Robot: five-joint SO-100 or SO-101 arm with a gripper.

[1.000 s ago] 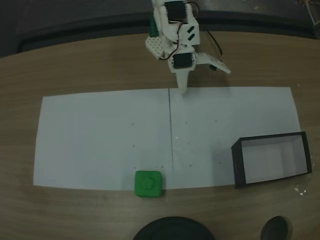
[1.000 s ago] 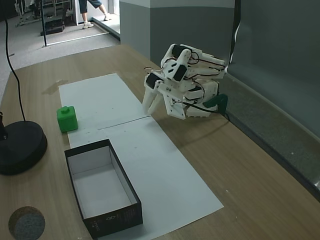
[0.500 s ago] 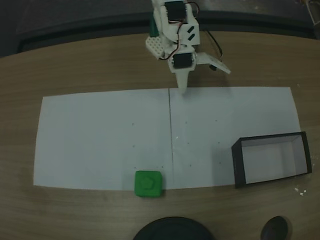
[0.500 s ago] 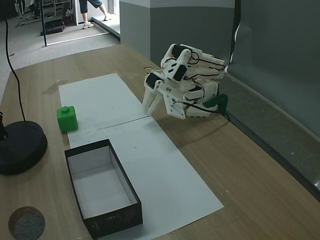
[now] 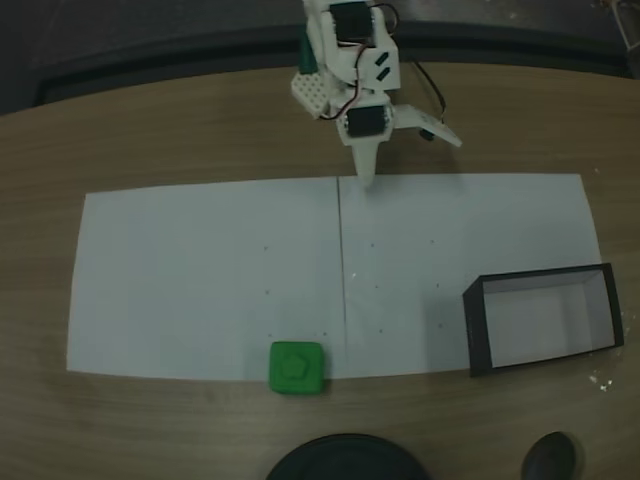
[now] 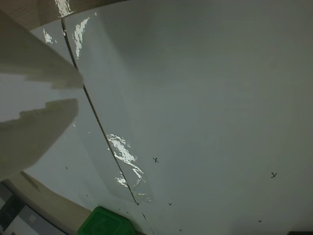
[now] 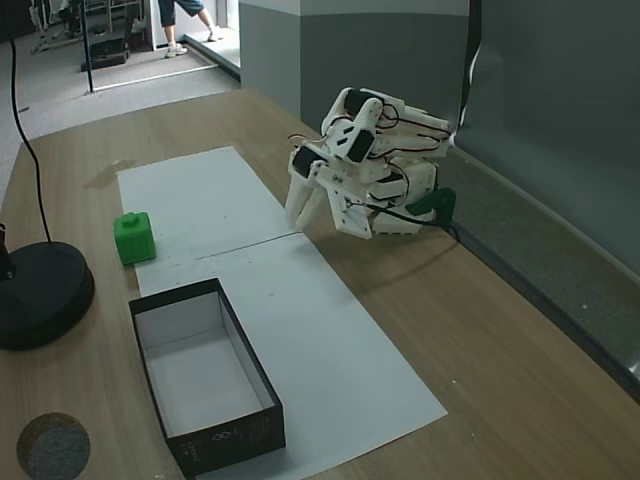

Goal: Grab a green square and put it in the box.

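desk (image 5: pixel 150 140): paper sheet (image 5: pixel 200 270) | end effector (image 5: pixel 368 178) nearly together, empty | square (image 5: pixel 297 367) well ahead, box (image 5: pixel 541 318) off aside | risk: jaws too narrow, nudging square off

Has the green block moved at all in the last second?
No. The green block sits at the same spot on the near edge of the white paper, just left of the pencil line.

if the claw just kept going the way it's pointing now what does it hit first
Most likely the white paper: the claw tips down at the sheet's far edge. The green square sits further along, slightly aside; depth is unclear.
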